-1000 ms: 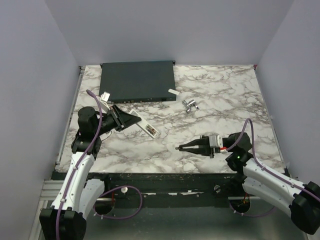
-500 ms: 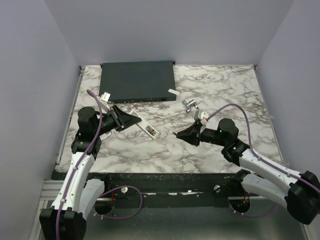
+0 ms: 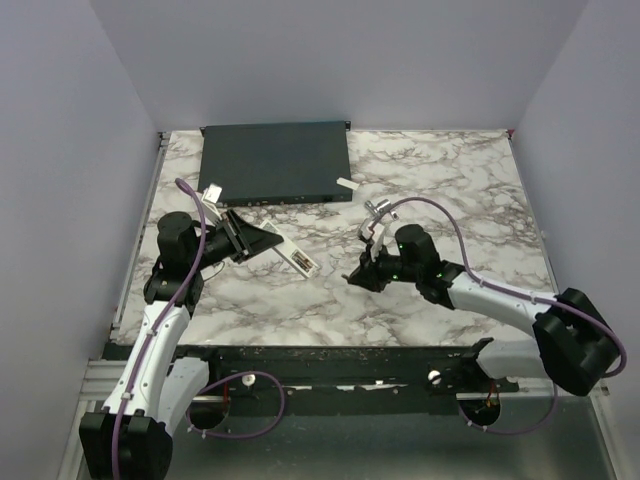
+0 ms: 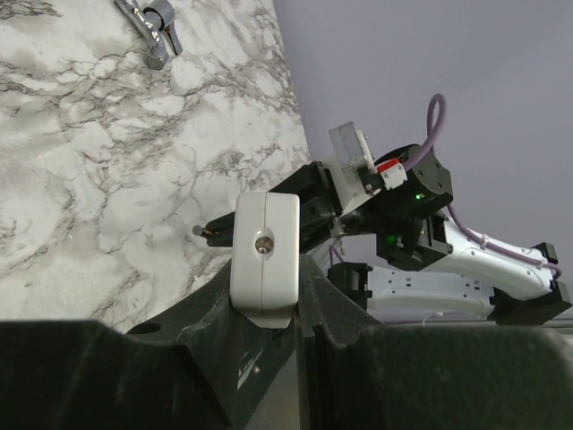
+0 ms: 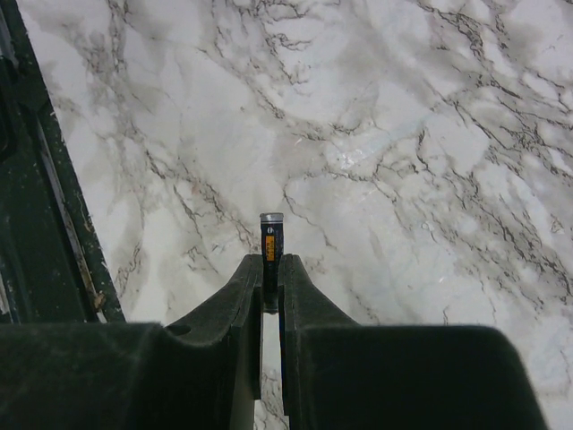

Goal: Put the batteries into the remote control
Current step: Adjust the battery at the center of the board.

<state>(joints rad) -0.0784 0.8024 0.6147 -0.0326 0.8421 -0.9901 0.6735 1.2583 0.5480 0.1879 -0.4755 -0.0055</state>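
My left gripper point(image 3: 270, 240) is shut on one end of the white remote control point(image 3: 301, 261), holding it well above the table left of centre. In the left wrist view the remote's end point(image 4: 264, 251) sits clamped between the jaws. My right gripper point(image 3: 352, 276) is shut on a slim dark battery point(image 5: 270, 235) with an orange label, its silver tip sticking out past the fingertips. The battery tip point(image 4: 198, 231) points toward the remote, a short way to its right. Another battery shows in the remote's open compartment.
A large flat dark-grey box point(image 3: 275, 163) lies at the back left. A small white piece point(image 3: 345, 183) lies beside its right corner. Small silvery metal pieces point(image 3: 380, 209) lie just behind my right arm, also in the left wrist view point(image 4: 154, 20). The table's dark front edge point(image 5: 36, 224) is close.
My right arm has swung from the front right toward the centre, carrying the battery closer to the remote. The left arm and remote have not moved.
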